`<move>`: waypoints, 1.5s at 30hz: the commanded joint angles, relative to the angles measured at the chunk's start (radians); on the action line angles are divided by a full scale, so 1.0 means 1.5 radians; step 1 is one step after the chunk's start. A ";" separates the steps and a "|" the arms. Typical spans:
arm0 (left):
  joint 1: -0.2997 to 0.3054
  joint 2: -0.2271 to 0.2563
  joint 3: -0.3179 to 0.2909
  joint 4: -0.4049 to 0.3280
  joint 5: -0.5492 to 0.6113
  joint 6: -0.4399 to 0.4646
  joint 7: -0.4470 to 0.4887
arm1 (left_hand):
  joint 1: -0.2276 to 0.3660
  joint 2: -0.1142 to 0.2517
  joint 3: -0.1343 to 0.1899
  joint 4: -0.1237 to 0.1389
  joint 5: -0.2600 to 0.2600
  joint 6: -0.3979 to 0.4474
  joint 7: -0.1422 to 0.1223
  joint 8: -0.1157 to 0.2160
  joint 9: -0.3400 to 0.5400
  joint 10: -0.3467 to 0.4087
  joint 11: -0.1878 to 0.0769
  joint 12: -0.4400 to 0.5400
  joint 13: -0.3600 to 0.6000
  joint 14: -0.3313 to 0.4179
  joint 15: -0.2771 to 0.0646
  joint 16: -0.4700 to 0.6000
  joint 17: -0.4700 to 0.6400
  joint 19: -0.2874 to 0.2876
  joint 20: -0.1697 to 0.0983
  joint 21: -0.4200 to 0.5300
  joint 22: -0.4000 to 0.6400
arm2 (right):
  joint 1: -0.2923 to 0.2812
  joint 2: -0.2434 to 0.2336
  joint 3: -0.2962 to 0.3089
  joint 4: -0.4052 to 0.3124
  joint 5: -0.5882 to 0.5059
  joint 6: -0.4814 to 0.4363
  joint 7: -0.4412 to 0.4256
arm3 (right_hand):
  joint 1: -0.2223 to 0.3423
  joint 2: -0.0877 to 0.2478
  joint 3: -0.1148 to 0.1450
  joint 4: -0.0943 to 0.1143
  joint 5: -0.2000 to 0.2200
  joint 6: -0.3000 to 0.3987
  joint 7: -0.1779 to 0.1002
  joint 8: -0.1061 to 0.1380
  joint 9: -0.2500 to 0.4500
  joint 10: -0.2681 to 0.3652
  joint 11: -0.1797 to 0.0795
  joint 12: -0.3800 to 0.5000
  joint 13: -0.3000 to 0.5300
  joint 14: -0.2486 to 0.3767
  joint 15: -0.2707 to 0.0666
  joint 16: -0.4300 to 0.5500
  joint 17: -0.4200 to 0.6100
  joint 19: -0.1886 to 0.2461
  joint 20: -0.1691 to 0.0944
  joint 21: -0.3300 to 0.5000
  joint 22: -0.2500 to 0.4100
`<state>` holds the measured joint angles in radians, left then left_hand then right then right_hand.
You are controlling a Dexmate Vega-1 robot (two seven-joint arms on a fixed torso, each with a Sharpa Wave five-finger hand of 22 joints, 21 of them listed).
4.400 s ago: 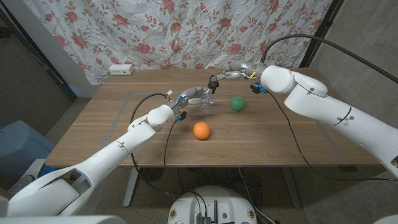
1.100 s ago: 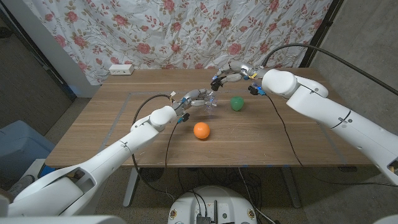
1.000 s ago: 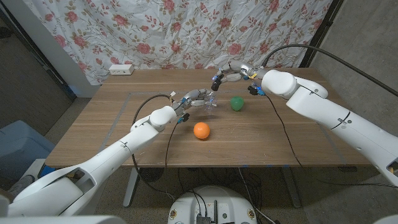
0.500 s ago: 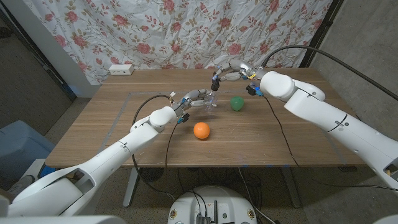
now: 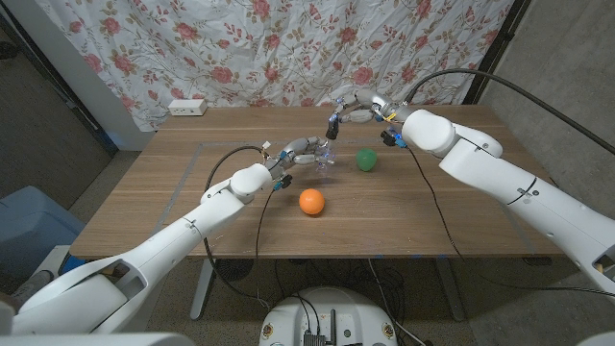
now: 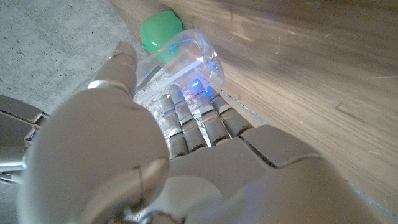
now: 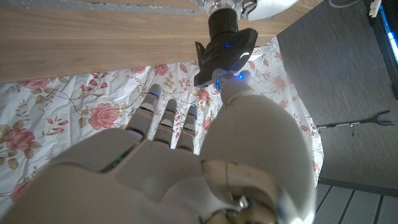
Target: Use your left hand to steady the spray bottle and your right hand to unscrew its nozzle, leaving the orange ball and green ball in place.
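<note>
On the wooden table (image 5: 173, 202), the left hand (image 5: 300, 151) grips the clear spray bottle (image 6: 186, 59) to steady it between the orange ball (image 5: 310, 201) and green ball (image 5: 366, 160), while the right hand (image 5: 348, 112) pinches the black nozzle (image 7: 225, 46) above it for unscrewing.

The head view looks down over the table (image 5: 173, 183); both close wrist views share its wooden top.

orange ball (image 5: 310, 201), green ball (image 5: 366, 160), clear spray bottle (image 6: 186, 62), black nozzle (image 7: 224, 46), rose-patterned curtain (image 5: 240, 48)
</note>
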<state>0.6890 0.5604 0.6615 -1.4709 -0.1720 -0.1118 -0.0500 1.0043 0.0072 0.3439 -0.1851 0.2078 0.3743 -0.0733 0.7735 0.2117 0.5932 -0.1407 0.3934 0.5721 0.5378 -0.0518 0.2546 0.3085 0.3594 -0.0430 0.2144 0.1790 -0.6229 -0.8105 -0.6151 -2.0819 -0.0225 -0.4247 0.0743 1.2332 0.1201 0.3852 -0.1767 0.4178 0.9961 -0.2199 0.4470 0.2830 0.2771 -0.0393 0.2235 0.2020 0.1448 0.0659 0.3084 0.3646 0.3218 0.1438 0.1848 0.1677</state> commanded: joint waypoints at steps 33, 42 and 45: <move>0.008 -0.009 -0.017 0.007 0.006 0.000 0.050 | -0.045 0.067 0.019 0.009 0.003 0.018 0.001 0.027 0.001 0.032 -0.023 0.001 0.004 0.008 -0.083 -0.001 0.005 0.005 -0.026 0.000 0.003 | -0.006 -0.021 0.037 0.000 -0.006 -0.009 -0.021 | -0.210 -0.055 -0.113 0.064 -0.047 -0.108 0.064 -0.057 -0.019 -0.016 0.065 -0.010 0.004 -0.005 0.066 -0.010 -0.003 0.011 0.044 0.004 0.001; 0.004 -0.013 -0.016 0.015 0.005 -0.001 0.051 | -0.045 0.067 0.019 0.009 0.003 0.019 0.002 0.027 0.001 0.033 -0.022 0.001 0.004 0.009 -0.083 -0.001 0.006 0.005 -0.026 0.000 0.003 | 0.006 -0.023 0.019 -0.014 -0.035 -0.051 -0.021 | -0.281 -0.067 -0.140 0.083 -0.069 -0.062 0.081 -0.038 -0.020 0.000 0.071 -0.006 0.004 0.008 0.074 -0.011 -0.005 0.017 0.046 0.005 0.001; 0.002 -0.013 -0.015 0.016 0.005 -0.001 0.050 | -0.045 0.068 0.019 0.010 0.003 0.018 0.001 0.027 0.001 0.033 -0.022 0.000 0.004 0.008 -0.083 0.000 0.006 0.005 -0.026 0.000 0.003 | 0.010 -0.025 0.012 -0.019 -0.043 -0.066 -0.017 | -0.298 -0.070 -0.146 0.089 -0.074 -0.059 0.085 -0.037 -0.020 0.000 0.071 -0.007 0.004 0.009 0.076 -0.011 -0.005 0.018 0.046 0.004 0.001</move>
<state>0.7003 0.5486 0.6355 -1.4615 -0.1628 -0.1086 0.0226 1.0043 0.0072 0.3482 -0.1893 0.2078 0.3796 -0.0709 0.7735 0.2119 0.5983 -0.1357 0.3894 0.5778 0.5378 -0.0518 0.2547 0.3135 0.3594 -0.0429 0.2144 0.1790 -0.6271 -0.8415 -0.5668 -2.0842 -0.0454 -0.4569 0.0471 0.8075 0.0128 0.1764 -0.0452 0.3112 0.8973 -0.0946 0.3853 0.2507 0.2661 0.0681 0.2070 0.2044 0.1555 0.1737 0.2928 0.3569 0.3426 0.2111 0.1850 0.1678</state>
